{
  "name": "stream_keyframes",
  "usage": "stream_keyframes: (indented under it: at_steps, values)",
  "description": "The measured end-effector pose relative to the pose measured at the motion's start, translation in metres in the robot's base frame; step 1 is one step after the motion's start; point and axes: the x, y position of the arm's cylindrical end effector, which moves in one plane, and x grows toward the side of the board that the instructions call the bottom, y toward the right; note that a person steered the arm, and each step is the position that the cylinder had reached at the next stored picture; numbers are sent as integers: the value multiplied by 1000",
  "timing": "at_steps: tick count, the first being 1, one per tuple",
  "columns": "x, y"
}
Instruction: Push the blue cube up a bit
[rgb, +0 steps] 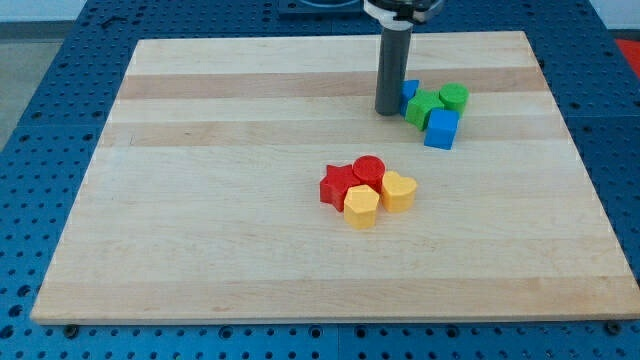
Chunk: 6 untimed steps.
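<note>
My rod runs out of the view's top edge, so my arm is cut off. The green star hides part of a small blue block, whose shape cannot be made out. My tip sits just left of it. The surface shows whole.

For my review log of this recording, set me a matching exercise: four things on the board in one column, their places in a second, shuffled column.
Things:
1. blue cube
2. my tip
3. red star
4. green cylinder

Places:
A. leftmost of the centre cluster
B. top right of the upper cluster
C. bottom right of the upper cluster
D. just left of the upper cluster

Pairs: 1-C, 2-D, 3-A, 4-B
</note>
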Motion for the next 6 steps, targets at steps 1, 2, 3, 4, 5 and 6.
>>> stream_keyframes:
  at_steps: [1, 2, 3, 4, 5, 6]
  values:
    - [29, 0]
    - [65, 7]
    - [85, 24]
    - [85, 59]
    - [85, 76]
    - [80, 76]
